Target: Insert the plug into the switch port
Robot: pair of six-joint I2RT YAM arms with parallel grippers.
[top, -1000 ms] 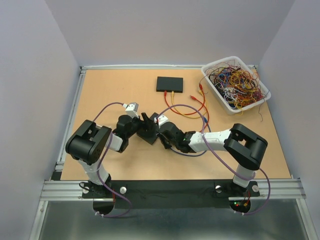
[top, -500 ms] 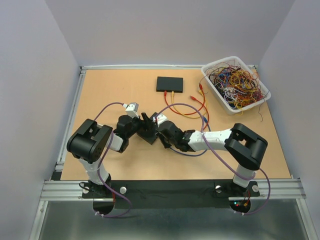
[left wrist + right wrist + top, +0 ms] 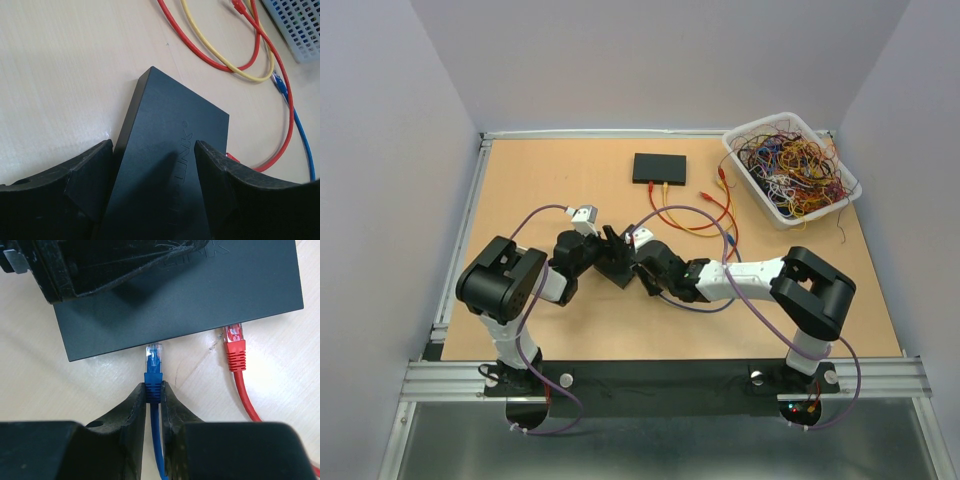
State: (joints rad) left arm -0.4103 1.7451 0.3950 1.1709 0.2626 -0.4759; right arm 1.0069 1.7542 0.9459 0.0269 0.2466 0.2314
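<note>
The black switch [image 3: 616, 266] lies mid-table. My left gripper [image 3: 152, 146] is shut on it across its short width, with the switch's top [image 3: 170, 125] filling the gap between the fingers. My right gripper [image 3: 154, 390] is shut on the boot of the blue plug [image 3: 154, 365]. The plug's clear tip sits at the mouth of a port on the switch's [image 3: 200, 295] near side. A red plug [image 3: 234, 342] sits in a port further right. In the top view my right gripper [image 3: 638, 262] faces my left gripper [image 3: 608, 250] across the switch.
A second black switch [image 3: 659, 167] lies further back, with yellow and red cables [image 3: 695, 215] running from it. A white bin [image 3: 790, 165] of tangled cables stands at the back right. Red, yellow and blue cables [image 3: 292, 125] lie loose to the right of the held switch.
Almost nothing has moved. Both arms have kept their places at the switch, and the left jaws have drawn in very slightly.
</note>
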